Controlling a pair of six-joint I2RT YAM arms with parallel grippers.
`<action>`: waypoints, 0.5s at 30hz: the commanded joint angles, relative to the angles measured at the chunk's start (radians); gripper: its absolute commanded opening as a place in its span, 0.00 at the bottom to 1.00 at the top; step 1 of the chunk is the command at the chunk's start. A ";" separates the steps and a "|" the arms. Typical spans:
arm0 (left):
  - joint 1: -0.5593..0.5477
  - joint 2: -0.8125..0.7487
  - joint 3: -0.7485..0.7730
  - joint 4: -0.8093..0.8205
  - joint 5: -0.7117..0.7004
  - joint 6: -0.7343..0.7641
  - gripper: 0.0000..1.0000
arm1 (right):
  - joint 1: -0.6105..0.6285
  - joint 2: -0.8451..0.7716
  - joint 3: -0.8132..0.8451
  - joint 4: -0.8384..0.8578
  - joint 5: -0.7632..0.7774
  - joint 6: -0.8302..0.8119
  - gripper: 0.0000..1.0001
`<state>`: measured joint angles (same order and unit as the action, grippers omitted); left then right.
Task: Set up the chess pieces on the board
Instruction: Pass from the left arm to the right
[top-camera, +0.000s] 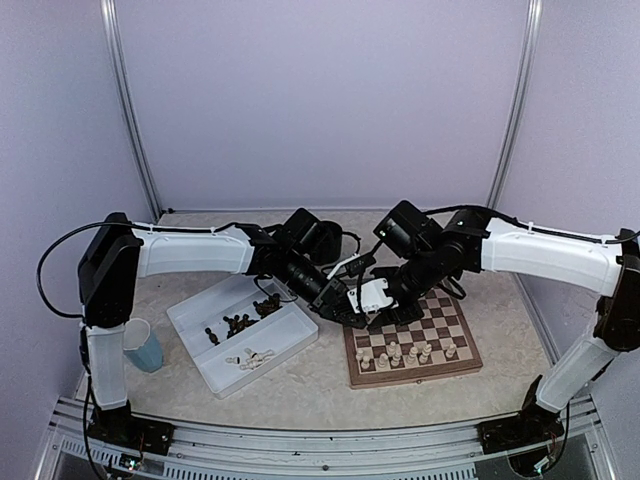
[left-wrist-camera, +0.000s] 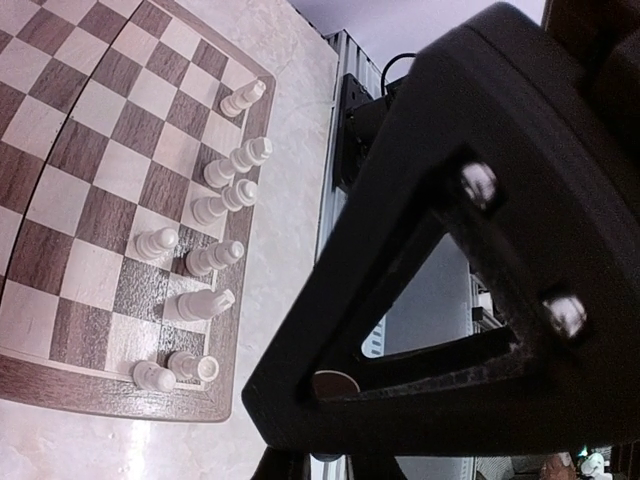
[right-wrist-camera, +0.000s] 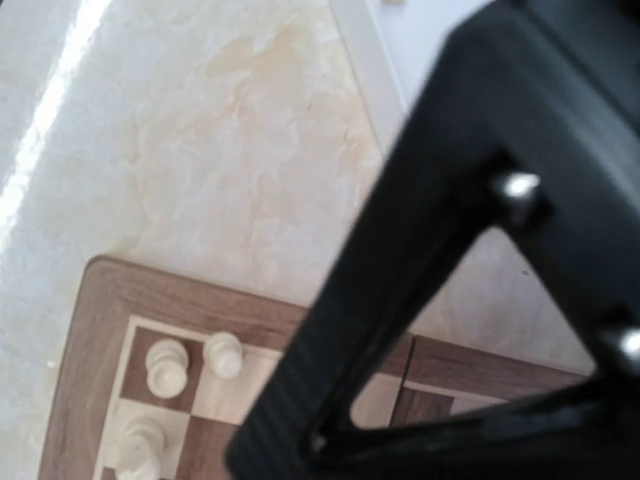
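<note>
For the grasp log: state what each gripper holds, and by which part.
Cannot be told. Left fingers shut, something brown at the tips; right fingers hide any hold.

Lower left: board (right-wrist-camera: 95, 320) corner, three cream pieces (right-wrist-camera: 165, 365) on it; marbled table (right-wrist-camera: 200, 130) beyond.

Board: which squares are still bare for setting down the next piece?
Bare: on the board, the middle rows and far right corner. Crowded: its near rows, where the cream pieces stand; its far left is hidden.

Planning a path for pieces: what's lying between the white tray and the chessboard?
Only bare table between tray and board, shown in the top view; the left arm overhangs the gap's far end.
</note>
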<state>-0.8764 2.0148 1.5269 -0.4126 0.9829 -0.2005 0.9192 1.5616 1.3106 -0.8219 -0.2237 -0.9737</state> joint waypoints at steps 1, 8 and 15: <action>0.009 0.016 0.023 0.028 0.049 -0.019 0.07 | 0.021 0.014 -0.017 -0.019 0.021 -0.015 0.34; 0.027 0.020 0.018 0.067 0.029 -0.079 0.10 | 0.020 0.005 -0.042 0.051 0.030 0.030 0.15; 0.046 -0.037 -0.039 0.115 -0.039 -0.102 0.27 | -0.081 -0.012 -0.069 0.086 -0.122 0.098 0.10</action>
<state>-0.8547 2.0262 1.5200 -0.3866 0.9909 -0.2840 0.8978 1.5631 1.2560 -0.7467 -0.2085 -0.9291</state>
